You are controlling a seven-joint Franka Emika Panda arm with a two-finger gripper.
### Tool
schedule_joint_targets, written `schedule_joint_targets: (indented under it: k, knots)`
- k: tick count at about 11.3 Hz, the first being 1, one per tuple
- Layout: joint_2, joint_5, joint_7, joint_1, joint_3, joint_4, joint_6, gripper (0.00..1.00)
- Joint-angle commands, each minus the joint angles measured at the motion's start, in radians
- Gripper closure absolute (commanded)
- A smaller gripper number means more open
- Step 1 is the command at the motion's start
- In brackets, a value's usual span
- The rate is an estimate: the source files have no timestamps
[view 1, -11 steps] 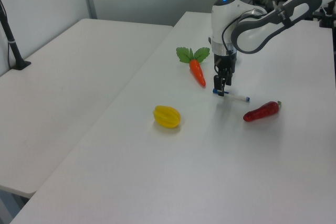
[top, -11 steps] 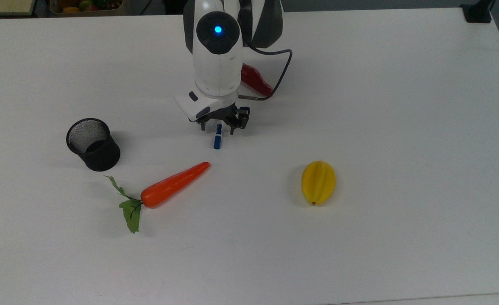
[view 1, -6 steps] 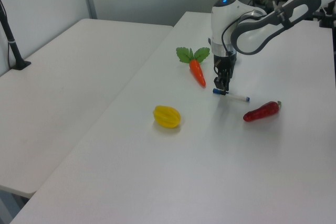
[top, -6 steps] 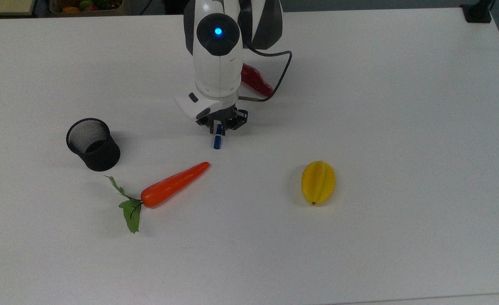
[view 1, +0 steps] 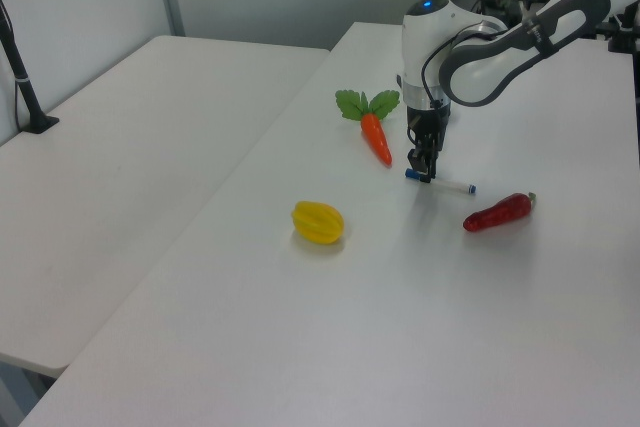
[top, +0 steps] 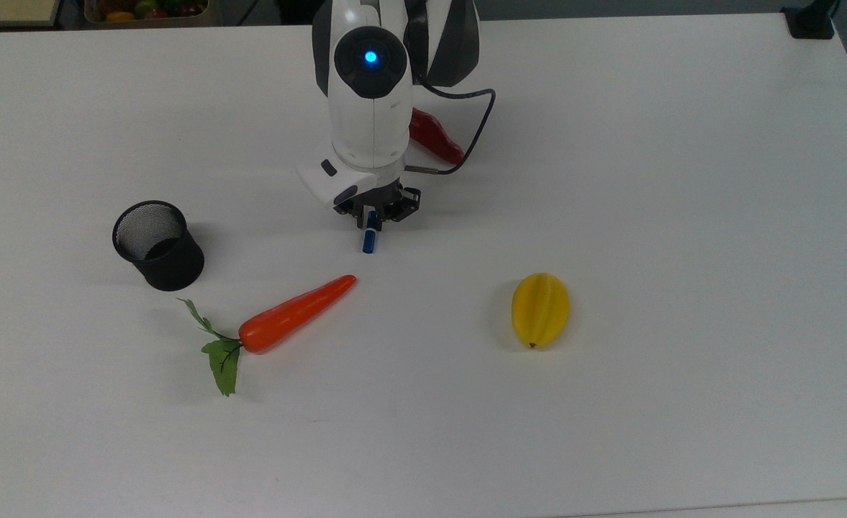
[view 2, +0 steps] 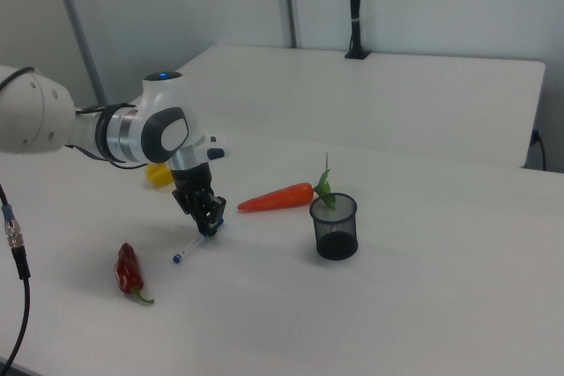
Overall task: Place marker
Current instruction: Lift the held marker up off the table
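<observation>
Top view: the gripper [top: 370, 218] is seen low over the table [top: 682, 216], clamped across the marker [top: 370, 237] near its capped end; the fingers look closed on the barrel, with the blue cap poking out toward the carrot [top: 297, 313]. The marker is flat on the table or barely off it; contact with the surface can't be judged. Its long axis runs from under the wrist toward the top view's bottom edge; in the left view the white barrel [view 1: 447, 185] trails to the left view's right toward the chili [view 1: 497, 212], and in the right view the small blue end [view 2: 178, 259] is seen on the table past the gripper [view 2: 210, 218]. So the grip is off-centre, on the cap side, and the long tail may droop on lift. The mesh cup [top: 158, 245] is well apart at the top view's left, upright and open, judged the likely target. A starfruit [top: 540, 309] is unrelated
</observation>
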Motion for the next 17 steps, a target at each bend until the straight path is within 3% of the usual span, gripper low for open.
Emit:
schedule_joint_targets:
  k: [1, 3, 7, 13, 17]
  knots:
    - [0.003, -0.009, 0.021, 0.008, -0.005, -0.001, 0.028, 0.81]
    - [0.003, -0.008, 0.021, 0.01, -0.003, 0.002, 0.025, 0.86]
    - [-0.039, -0.008, 0.022, 0.016, -0.003, 0.007, -0.042, 0.86]
    - [-0.162, -0.006, 0.013, 0.028, -0.003, 0.175, -0.377, 0.86]
    - [-0.184, -0.009, -0.043, -0.037, -0.041, 0.206, -0.414, 0.86]
